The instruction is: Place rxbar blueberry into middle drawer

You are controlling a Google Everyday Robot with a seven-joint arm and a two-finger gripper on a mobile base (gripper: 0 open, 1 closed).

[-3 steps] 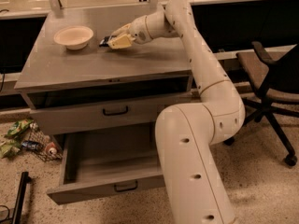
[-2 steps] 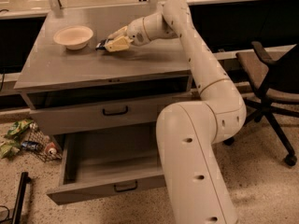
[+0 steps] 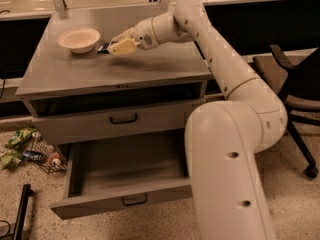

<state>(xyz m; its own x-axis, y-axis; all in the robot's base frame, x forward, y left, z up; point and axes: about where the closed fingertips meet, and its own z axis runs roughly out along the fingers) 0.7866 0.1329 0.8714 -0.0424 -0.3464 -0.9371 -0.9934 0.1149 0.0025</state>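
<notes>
The rxbar blueberry point(image 3: 103, 48), a small dark bar, sticks out to the left from between my gripper's point(image 3: 114, 47) yellowish fingers, just above the grey cabinet top point(image 3: 150, 66). The gripper is shut on it, right beside the cream bowl point(image 3: 79, 39) at the back left of the top. The middle drawer point(image 3: 90, 206) is pulled wide open below, its black handle point(image 3: 135, 200) facing the front and its inside bare. My arm reaches over the cabinet from the right.
The handled drawer front point(image 3: 123, 119) above the open one is shut. Wrappers and a small bottle point(image 3: 25, 149) lie on the floor to the left. A black office chair point(image 3: 292, 84) stands at the right. A black bar point(image 3: 20, 214) lies at bottom left.
My gripper has shifted slightly left and down with the bar, closer to the bowl. The drawers and bowl have not moved.
</notes>
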